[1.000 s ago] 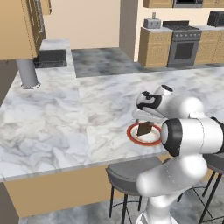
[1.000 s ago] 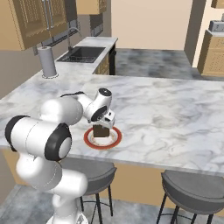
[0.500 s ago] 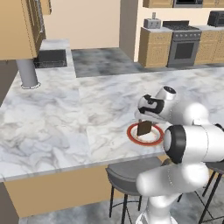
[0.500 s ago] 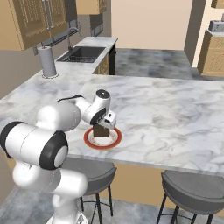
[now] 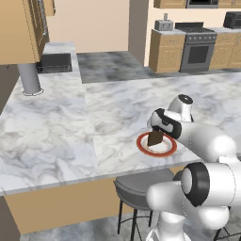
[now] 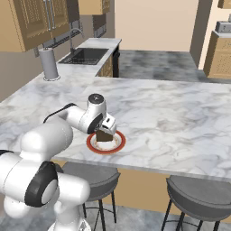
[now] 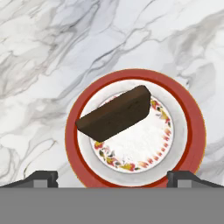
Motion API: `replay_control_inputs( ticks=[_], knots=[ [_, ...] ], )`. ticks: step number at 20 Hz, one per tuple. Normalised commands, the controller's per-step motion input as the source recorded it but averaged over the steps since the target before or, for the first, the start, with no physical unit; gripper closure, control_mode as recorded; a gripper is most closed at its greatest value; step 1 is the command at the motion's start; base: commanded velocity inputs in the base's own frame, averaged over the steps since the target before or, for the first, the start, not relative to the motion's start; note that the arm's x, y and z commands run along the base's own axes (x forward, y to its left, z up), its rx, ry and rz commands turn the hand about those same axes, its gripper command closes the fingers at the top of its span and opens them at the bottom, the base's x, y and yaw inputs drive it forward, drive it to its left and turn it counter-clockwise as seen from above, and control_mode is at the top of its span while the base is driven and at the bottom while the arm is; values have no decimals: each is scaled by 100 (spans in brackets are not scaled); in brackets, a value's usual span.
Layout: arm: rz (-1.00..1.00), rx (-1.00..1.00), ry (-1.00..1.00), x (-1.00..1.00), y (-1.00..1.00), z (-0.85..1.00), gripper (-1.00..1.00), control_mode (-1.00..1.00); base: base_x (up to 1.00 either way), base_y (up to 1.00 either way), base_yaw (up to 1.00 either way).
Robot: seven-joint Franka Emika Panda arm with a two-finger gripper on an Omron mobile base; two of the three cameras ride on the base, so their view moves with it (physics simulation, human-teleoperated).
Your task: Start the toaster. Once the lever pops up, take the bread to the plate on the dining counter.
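Observation:
The dark brown bread (image 7: pixel 114 113) lies on the round white plate (image 7: pixel 192 131) with its red-orange rim, leaning tilted toward one side. Both rest on the marble dining counter (image 5: pixel 70 136), near its front edge. My gripper (image 7: pixel 111 177) hovers just above the plate, open, its two dark fingertips (image 7: pixel 41 178) spread wide with nothing between them. From the base views, the bread (image 5: pixel 155 138) (image 6: pixel 103 135) stands on the plate (image 5: pixel 169 149) (image 6: pixel 118 145) just below the hand (image 5: pixel 162 124) (image 6: pixel 106 124). The toaster is on the far back counter.
Grey bar stools (image 6: pixel 196 196) (image 5: pixel 136 186) stand under the counter's front edge. A grey cylinder (image 5: pixel 29 77) (image 6: pixel 48 64) stands at the counter's far left. A sink (image 6: pixel 85 55) and a stove (image 5: pixel 196 44) lie beyond.
The hand has risen slightly off the bread, and the arm's elbow has swung back toward the base. The bread stays on the plate.

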Motion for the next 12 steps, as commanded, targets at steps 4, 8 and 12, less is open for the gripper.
replay_control_inputs(
  ticks=[4,8,12],
  knots=[
    [-2,-3,-3,-12,0,61,-100,-100,0,0,0],
    [0,-3,0,-28,0,61,-100,-100,0,0,0],
    [0,-5,0,-55,0,66,-100,-100,0,0,0]
  ],
)
